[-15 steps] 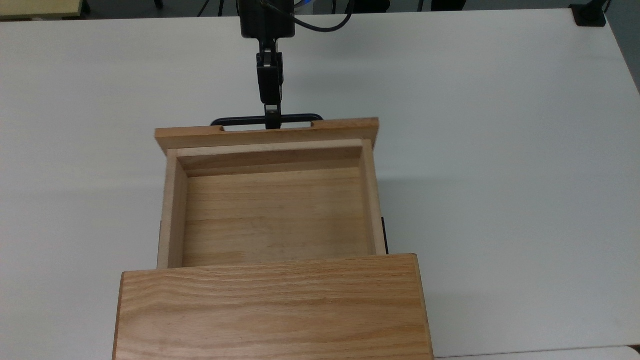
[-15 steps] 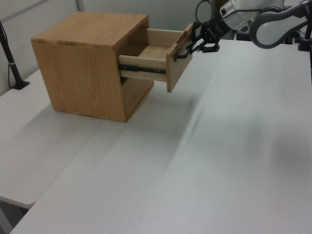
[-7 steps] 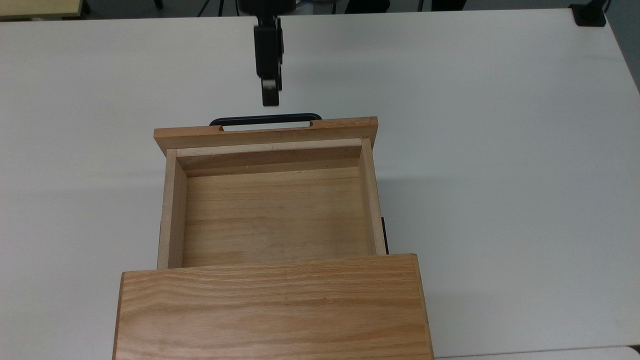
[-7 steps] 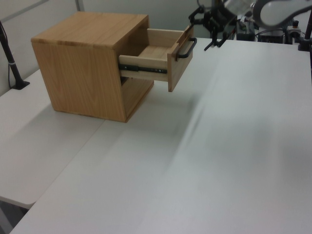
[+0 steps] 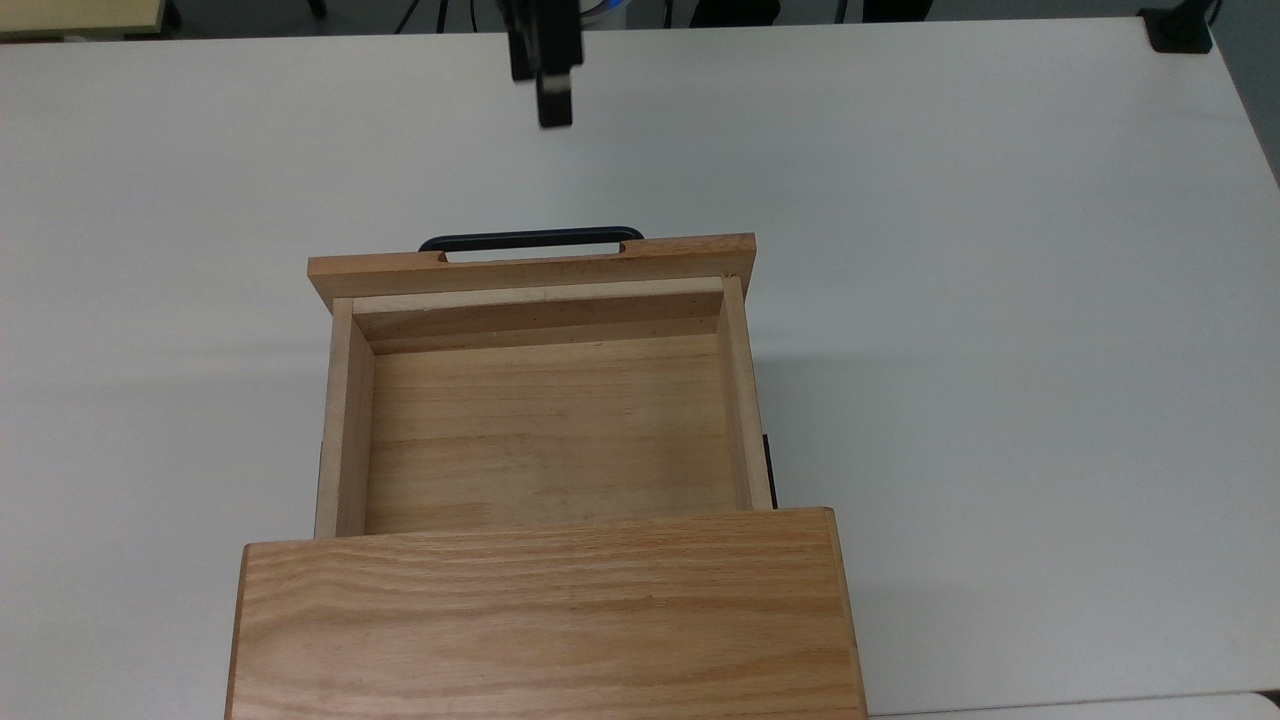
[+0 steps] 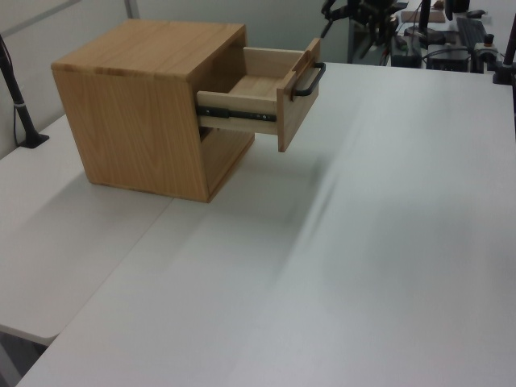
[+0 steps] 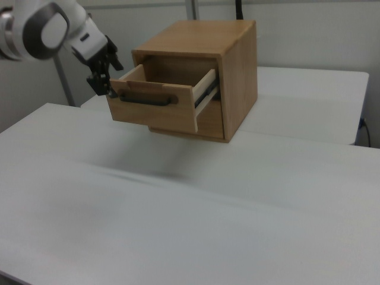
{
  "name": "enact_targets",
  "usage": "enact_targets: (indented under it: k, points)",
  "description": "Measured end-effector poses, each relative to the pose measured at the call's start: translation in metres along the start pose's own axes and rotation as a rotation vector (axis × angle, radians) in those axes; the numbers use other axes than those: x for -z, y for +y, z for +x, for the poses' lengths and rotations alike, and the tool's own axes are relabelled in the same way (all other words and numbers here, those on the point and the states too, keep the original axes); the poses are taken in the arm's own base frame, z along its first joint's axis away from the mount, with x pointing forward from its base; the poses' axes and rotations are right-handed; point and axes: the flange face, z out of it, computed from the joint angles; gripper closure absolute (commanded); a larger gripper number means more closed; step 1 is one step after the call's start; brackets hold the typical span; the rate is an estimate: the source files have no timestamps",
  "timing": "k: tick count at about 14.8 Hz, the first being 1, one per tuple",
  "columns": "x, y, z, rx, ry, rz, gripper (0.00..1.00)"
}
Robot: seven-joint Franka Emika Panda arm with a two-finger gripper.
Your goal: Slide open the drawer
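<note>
The gripper (image 5: 553, 105) has let go of the black handle (image 5: 530, 240) and pulled away from it. A second ago its fingertips sat right on the middle of the bar; half a second ago they hung just clear of it; now, in the top view, they are well apart from it, off toward 12 o'clock near the top edge of the table (image 5: 1000, 300). In the left view the gripper (image 6: 359, 14) has gone from touching the handle (image 6: 309, 81) to well off at 1 o'clock from it.
</note>
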Motion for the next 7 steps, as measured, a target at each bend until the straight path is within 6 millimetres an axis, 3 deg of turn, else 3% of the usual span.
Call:
enact_targets:
  k: [3,7]
  points:
    - [0.022,0.0,-0.008,0.358,-0.064,-0.119,0.0]
    - [0.014,0.013,-0.04,0.871,-0.219,-0.235,0.0]
